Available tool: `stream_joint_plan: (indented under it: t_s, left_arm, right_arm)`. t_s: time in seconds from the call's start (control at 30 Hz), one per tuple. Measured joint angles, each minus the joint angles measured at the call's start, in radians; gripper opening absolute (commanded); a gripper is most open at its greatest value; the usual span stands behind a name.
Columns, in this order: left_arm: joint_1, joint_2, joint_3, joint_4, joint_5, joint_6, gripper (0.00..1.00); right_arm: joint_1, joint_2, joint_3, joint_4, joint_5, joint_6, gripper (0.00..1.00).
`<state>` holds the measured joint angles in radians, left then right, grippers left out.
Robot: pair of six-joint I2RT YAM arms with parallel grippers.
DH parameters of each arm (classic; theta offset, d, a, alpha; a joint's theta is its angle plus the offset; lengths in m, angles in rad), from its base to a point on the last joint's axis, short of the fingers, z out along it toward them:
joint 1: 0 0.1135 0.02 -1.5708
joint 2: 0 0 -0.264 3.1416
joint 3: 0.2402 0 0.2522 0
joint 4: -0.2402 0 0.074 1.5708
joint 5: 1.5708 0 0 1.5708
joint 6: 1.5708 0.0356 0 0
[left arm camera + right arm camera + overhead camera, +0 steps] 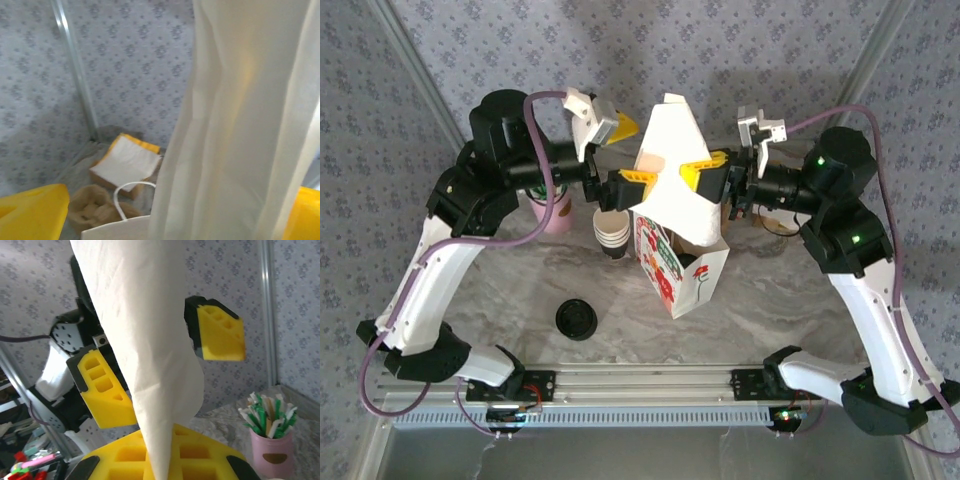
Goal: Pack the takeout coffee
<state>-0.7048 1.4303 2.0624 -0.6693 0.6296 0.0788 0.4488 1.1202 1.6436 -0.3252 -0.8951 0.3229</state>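
The bag [665, 265] is standing in the middle of the tabletop [520, 345], with a separate sheet of white paper held up above it. The right gripper [703, 172] is pinching that paper, its jaws closed on it. The left gripper [162, 362] is straddling the same paper from the other side, its yellow fingers [105, 395] standing wide apart, and I cannot tell whether they are touching it. A dark gap is showing in the bag's mouth, but what is lying inside is too dim to tell.

The coffee [576, 319] is sitting on the tabletop towards the front edge, left of the bag and apart from it, showing as a round black lid from above.

A stack of cups [610, 235] is standing just beside the bag's left side, lidless and open at the top. A pink cup [271, 452] is holding green-and-white straws [267, 415] towards the back left.

Napkins [127, 162] are lying near a back corner, with a brown lump [90, 207] beside them.
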Motion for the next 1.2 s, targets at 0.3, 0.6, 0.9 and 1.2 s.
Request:
stream_joint_plan:
  t_s: [0.3, 0.6, 0.9, 1.2]
  left_arm:
    - [0.000, 0.037, 0.016, 0.020, 0.165, -0.072, 0.73]
    - [0.000, 0.045, 0.016, 0.036, 0.197, -0.125, 0.18]
    - [0.000, 0.045, 0.016, 0.038, 0.182, -0.145, 0.00]
    - [0.000, 0.047, 0.016, 0.011, 0.196, -0.144, 0.00]
  right_arm:
    - [-0.018, 0.014, 0.005, 0.000, -0.044, 0.029, 0.00]
    - [-0.019, 0.016, 0.005, 0.001, -0.021, 0.029, 0.00]
    - [-0.019, 0.021, 0.005, 0.000, -0.003, 0.030, 0.26]
    - [-0.073, 0.071, 0.120, -0.075, -0.064, -0.039, 0.57]
